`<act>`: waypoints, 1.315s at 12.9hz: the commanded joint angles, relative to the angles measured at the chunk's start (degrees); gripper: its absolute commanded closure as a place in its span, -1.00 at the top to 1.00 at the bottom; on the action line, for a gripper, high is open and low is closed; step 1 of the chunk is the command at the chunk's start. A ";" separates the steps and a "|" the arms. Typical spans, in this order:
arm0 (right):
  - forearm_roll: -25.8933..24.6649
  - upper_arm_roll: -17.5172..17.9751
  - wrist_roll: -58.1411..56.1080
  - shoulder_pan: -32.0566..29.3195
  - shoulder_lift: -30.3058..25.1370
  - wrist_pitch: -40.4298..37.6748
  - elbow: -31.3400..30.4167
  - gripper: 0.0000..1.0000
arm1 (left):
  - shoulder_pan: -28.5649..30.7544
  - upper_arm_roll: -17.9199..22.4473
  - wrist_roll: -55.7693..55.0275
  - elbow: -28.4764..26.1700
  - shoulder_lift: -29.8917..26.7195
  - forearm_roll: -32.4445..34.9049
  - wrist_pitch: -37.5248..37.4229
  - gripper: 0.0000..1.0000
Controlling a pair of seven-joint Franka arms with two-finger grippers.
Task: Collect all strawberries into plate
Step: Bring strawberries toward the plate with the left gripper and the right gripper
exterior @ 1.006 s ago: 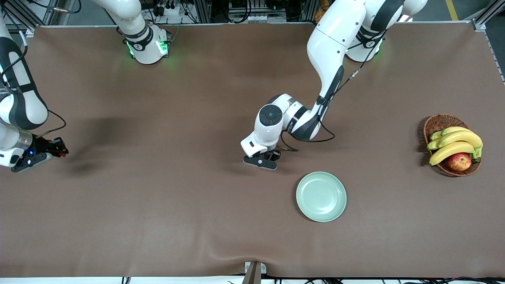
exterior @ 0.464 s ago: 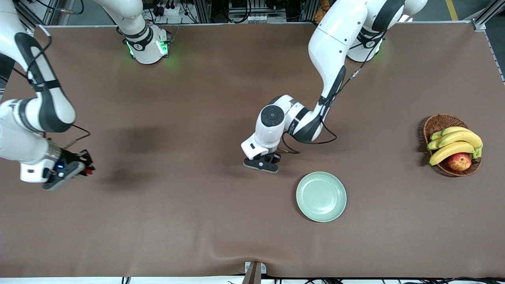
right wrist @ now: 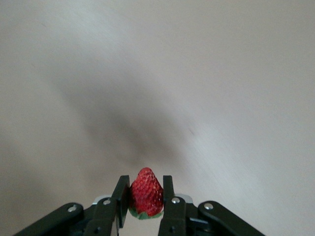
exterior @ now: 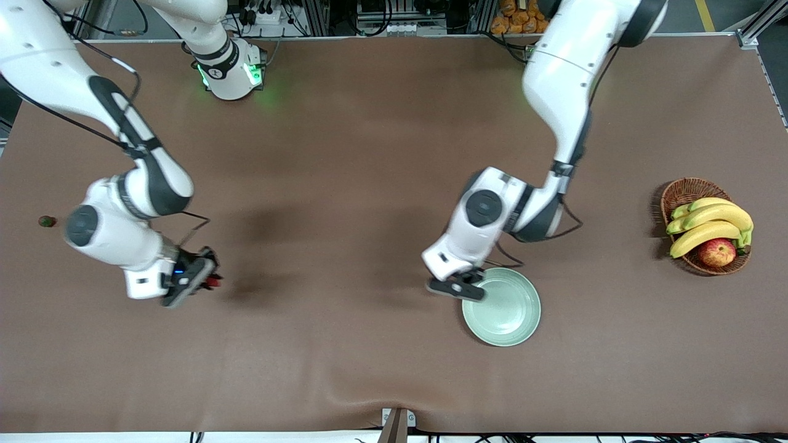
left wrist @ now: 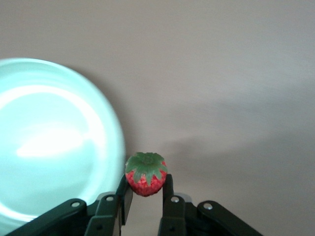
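I'm seeing the left gripper [exterior: 471,288] hanging over the rim of the plate [exterior: 511,320], at the edge toward the right arm's end, with its fingers [left wrist: 168,189] clamped on a strawberry [left wrist: 145,173], leafy cap up. The pale green plate is sitting on the brown desk [exterior: 345,357] and is holding no berries. The right gripper [exterior: 206,278] is hovering over bare desk well apart from the plate, its fingers [right wrist: 167,194] pinching a second strawberry [right wrist: 145,192]. A third, darker strawberry [exterior: 46,221] is lying on the desk at the right arm's end. A wicker basket [exterior: 689,191] of bananas [exterior: 708,224] and an apple [exterior: 716,252] is resting at the left arm's end.
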 commanded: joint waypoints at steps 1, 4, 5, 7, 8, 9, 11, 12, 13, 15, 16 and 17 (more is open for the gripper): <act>0.92 -0.35 -0.37 6.64 2.47 4.22 1.79 -0.96 | 3.64 -0.43 3.86 -0.87 -1.42 1.00 -1.27 -0.83; 1.36 -0.35 1.03 12.97 5.46 6.62 4.68 -0.95 | 7.60 -0.69 7.74 -1.04 -1.68 1.00 -1.27 -0.68; 2.84 -0.35 1.39 15.34 5.99 6.62 6.00 -0.94 | 8.13 -0.69 7.92 -1.04 -1.51 0.91 -1.18 -0.60; 7.76 -0.52 1.30 20.87 6.87 7.58 8.11 -0.92 | 8.75 -0.60 7.84 -0.95 -1.24 0.91 -1.18 -0.22; 9.26 -1.05 1.30 24.38 7.05 9.67 8.47 -0.92 | 9.10 -0.60 7.84 -1.04 -1.24 0.91 -1.18 0.05; 10.32 -3.31 1.30 27.90 8.09 13.00 9.17 -0.91 | 9.63 -0.60 7.75 -1.13 -1.24 0.48 -1.18 0.68; 12.52 -6.40 1.74 33.88 11.51 18.81 11.28 -0.85 | 9.63 -0.69 7.14 -1.22 -1.59 0.38 -1.18 1.00; 13.14 -6.67 1.65 35.82 13.45 20.92 12.50 -0.84 | 9.55 -0.69 7.13 -1.13 -1.68 0.30 -1.18 1.00; 13.40 -6.68 1.65 37.32 15.47 22.33 14.34 -0.84 | 9.63 -0.69 7.13 -1.13 -1.68 0.30 -1.18 1.00; 13.32 -7.29 1.74 39.96 19.25 22.79 19.00 -0.75 | 9.63 -0.69 7.13 -1.13 -1.77 0.30 -1.18 1.00; 13.40 -8.25 1.74 41.02 19.35 22.79 19.54 -0.60 | 9.63 -0.69 7.31 -1.13 -1.85 0.30 -1.18 1.00; 13.41 -8.78 1.74 41.20 19.35 22.79 19.55 0.18 | 9.72 -0.69 7.48 -1.13 -1.86 0.30 -1.18 1.00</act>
